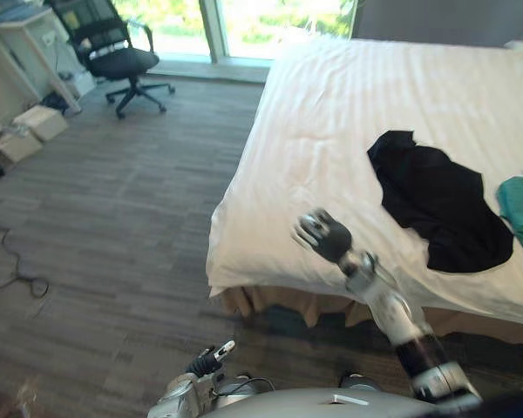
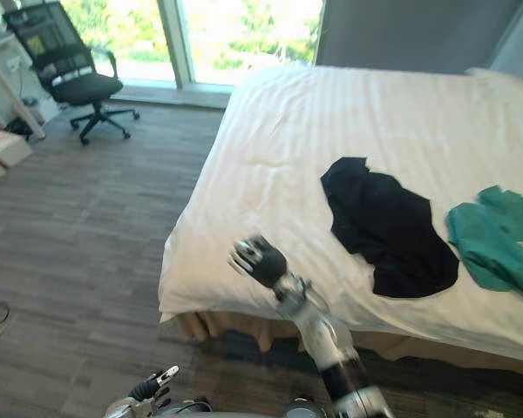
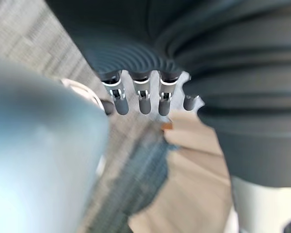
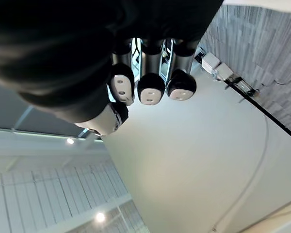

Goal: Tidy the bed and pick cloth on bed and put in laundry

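Note:
A black cloth (image 1: 438, 202) lies crumpled on the white bed (image 1: 322, 131), right of its middle. A teal cloth (image 2: 497, 239) lies just right of it, near the bed's right side. My right hand (image 1: 324, 236) hovers over the bed's near left corner, left of the black cloth and apart from it. Its fingers (image 4: 150, 90) are curled and hold nothing. My left hand (image 1: 206, 360) hangs low by my body over the floor, its fingers (image 3: 144, 101) relaxed and empty.
A black office chair (image 1: 113, 52) stands at the far left by the window, beside a white desk (image 1: 22, 26). Cardboard boxes (image 1: 30, 129) sit on the floor along the left wall. Grey plank floor (image 1: 113, 226) lies left of the bed. A grey wall or curtain is behind the bed.

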### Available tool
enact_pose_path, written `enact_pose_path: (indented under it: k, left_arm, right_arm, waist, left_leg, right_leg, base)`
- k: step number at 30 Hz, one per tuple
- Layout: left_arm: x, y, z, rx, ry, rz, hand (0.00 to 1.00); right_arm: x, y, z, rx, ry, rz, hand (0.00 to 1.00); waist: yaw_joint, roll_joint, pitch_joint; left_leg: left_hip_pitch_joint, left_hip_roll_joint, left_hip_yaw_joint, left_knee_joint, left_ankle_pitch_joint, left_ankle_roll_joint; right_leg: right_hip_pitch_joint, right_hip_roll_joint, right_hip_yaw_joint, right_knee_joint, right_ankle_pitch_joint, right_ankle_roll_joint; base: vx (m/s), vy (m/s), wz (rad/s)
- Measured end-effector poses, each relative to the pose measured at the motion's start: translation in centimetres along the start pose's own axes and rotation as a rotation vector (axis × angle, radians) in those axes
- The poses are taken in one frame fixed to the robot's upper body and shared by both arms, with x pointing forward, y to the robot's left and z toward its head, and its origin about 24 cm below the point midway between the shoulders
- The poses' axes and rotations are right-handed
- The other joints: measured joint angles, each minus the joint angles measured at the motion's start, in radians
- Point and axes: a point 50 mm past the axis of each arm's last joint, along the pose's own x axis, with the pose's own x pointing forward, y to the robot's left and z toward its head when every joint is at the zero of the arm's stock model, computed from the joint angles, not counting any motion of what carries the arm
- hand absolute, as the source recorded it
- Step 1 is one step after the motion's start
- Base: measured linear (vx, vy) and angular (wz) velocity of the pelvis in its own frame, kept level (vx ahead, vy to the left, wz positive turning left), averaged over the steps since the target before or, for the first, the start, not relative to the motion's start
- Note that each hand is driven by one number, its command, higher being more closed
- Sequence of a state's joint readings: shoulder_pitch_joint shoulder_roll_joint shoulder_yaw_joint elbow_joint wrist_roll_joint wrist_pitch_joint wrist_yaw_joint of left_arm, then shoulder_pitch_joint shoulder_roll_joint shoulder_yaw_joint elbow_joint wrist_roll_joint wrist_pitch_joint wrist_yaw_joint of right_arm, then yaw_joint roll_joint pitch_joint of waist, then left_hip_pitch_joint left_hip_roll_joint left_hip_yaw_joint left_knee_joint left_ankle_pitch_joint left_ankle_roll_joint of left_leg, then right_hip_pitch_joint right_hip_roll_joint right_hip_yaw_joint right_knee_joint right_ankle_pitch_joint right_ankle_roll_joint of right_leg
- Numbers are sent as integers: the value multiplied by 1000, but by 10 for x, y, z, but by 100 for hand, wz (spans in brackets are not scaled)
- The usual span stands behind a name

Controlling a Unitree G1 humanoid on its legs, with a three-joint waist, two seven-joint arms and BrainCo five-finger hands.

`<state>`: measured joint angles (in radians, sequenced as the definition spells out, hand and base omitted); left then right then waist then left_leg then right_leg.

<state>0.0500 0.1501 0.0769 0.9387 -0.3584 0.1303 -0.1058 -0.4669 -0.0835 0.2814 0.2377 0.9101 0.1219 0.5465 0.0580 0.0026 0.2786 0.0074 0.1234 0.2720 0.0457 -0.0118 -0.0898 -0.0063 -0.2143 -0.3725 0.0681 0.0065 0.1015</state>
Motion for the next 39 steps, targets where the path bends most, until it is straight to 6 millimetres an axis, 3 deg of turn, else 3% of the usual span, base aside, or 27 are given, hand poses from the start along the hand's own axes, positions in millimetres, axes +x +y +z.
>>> enact_pose_path:
  k: [1, 3, 7, 10, 12, 14, 16, 21, 24, 27, 30, 32, 35, 39]
  left_arm:
    - [3, -5, 21, 16, -72, -17, 0]
    - [7, -14, 40, 41, -125, -40, 0]
    - [11, -34, 69, 74, -222, -99, 0]
    - [11, -57, 94, 44, -322, -156, 0]
    - [8, -79, 109, 16, -393, -209, 0]
    - [5, -89, 120, -16, -434, -221, 0]
    - [2, -96, 131, -38, -468, -225, 0]
    - [-4, -116, 152, -92, -521, -208, 0]
    - [-7, -126, 162, -144, -544, -204, 0]
    - [-14, -151, 178, -188, -569, -267, 0]
    - [-25, -183, 190, -215, -579, -355, 0]
    - [-29, -194, 195, -237, -563, -391, 0]
    - [-31, -194, 202, -267, -548, -382, 0]
    - [-28, -176, 208, -330, -536, -337, 0]
  right_arm:
    - [40, 15, 31, -71, -65, 61, 100]
    - [70, 25, 61, -143, -114, 70, 100]
    - [86, 22, 82, -174, -143, -9, 100]
    - [89, 25, 88, -185, -167, -33, 100]
    - [94, 43, 97, -209, -216, 17, 100]
    - [97, 63, 110, -236, -292, 74, 100]
    - [100, 70, 120, -248, -345, 69, 100]
    - [95, 56, 138, -227, -470, -55, 100]
    - [91, 44, 164, -208, -562, -131, 100]
    - [87, 53, 198, -203, -695, -117, 100]
    - [74, 56, 232, -177, -830, -128, 100]
    - [68, 58, 242, -165, -868, -125, 100]
    - [51, 47, 253, -119, -925, -153, 100]
    - [18, 24, 263, -38, -1019, -159, 100]
  waist:
    - [17, -5, 65]
    - [44, 8, 117]
    - [104, 33, 183]
    - [116, 37, 198]
    - [121, 41, 223]
    - [118, 51, 231]
    - [117, 52, 232]
    - [107, 63, 238]
    - [88, 77, 247]
    - [50, 79, 249]
    - [36, 78, 250]
    - [16, 78, 250]
    - [-8, 73, 252]
    - [-17, 64, 254]
  left_leg:
    - [-80, 2, -26, 12, 5, -4]
    - [-182, 1, -60, 10, 56, -2]
    - [-333, 9, -96, 81, 87, 13]
    - [-450, 4, -120, 164, 81, 21]
    - [-504, 3, -124, 224, 42, 23]
    - [-581, 15, -132, 287, 19, 23]
    - [-646, 28, -138, 332, 6, 22]
    - [-741, 58, -133, 377, 4, 20]
    - [-774, 71, -103, 379, 13, 17]
    - [-803, 81, -81, 386, 15, 19]
    - [-835, 96, -61, 402, 13, 20]
    - [-855, 110, -59, 428, 1, 20]
    - [-863, 126, -49, 450, -17, 22]
    - [-857, 158, -31, 495, -54, 25]
  right_leg:
    - [-73, 4, 0, 14, 1, -2]
    - [-164, 7, -18, 22, 38, -25]
    - [-289, -2, -40, 95, 41, -62]
    - [-399, -38, -54, 211, -7, -66]
    - [-464, -66, -53, 309, -62, -71]
    - [-535, -74, -53, 373, -86, -80]
    - [-598, -78, -52, 421, -106, -86]
    - [-707, -77, -34, 471, -124, -98]
    - [-765, -68, -5, 473, -107, -107]
    - [-813, -62, 14, 479, -93, -117]
    - [-859, -49, 39, 478, -79, -121]
    - [-872, -37, 45, 477, -75, -121]
    - [-876, -21, 57, 466, -74, -114]
    - [-854, 12, 76, 431, -56, -102]
  base:
    - [-167, -56, 38]
    - [-122, -49, 51]
    - [4, -20, 41]
    - [18, -19, 36]
    - [-42, -36, 14]
    - [-93, -45, 12]
    - [-111, -53, 7]
    - [-71, -32, -6]
    - [-27, -20, -23]
    - [1, -23, -14]
    - [1, -25, -19]
    - [6, -22, -21]
    - [3, -12, -21]
    - [14, 14, -31]
